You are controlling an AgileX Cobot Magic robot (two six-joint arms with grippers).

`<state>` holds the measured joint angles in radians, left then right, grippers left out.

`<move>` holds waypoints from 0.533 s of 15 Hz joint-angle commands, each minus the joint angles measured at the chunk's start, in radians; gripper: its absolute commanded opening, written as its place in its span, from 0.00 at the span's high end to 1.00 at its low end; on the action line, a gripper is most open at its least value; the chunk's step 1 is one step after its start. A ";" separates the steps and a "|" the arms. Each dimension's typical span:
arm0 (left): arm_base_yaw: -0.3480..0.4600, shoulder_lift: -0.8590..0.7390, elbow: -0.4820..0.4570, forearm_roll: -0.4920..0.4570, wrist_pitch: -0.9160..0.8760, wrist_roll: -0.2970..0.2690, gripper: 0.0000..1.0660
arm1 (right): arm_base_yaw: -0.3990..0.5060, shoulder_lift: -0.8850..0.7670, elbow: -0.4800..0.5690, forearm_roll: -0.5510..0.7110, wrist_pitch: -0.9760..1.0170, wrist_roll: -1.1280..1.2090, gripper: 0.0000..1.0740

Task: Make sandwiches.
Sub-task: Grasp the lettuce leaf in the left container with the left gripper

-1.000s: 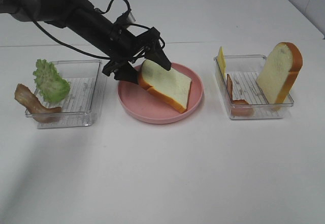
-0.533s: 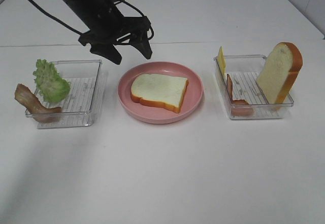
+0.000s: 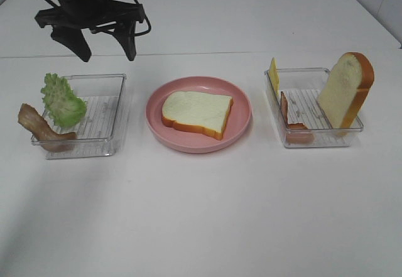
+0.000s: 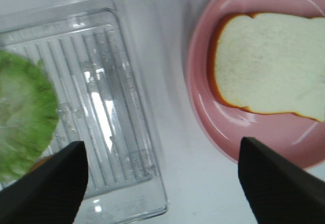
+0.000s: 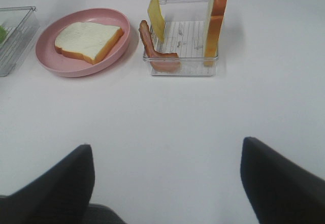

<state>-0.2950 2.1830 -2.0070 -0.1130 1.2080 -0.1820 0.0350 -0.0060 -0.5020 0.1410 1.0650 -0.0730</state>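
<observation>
On the plate [image 3: 242, 124] one bread slice [image 3: 196, 114] lies flat. I have the left fingers [image 3: 127, 43] spread wide and empty, high over the left tray [image 3: 112, 140] that holds the lettuce [image 3: 61, 100]. Right fingers [image 5: 56, 183] stand wide too, holding nothing, above the worktop [image 3: 207, 220].

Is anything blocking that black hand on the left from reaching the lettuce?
Nothing visible does. The open left hand hangs above the clear tray, and the lettuce sits uncovered at the tray's edge, with bacon beside it.
</observation>
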 commanded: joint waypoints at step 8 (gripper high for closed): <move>0.154 -0.033 0.061 0.152 0.081 -0.011 0.28 | -0.005 -0.013 0.002 0.007 -0.009 -0.002 0.30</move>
<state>-0.1440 2.1600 -1.9530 0.0350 1.2140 -0.1840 0.0350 -0.0060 -0.5020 0.1420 1.0650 -0.0730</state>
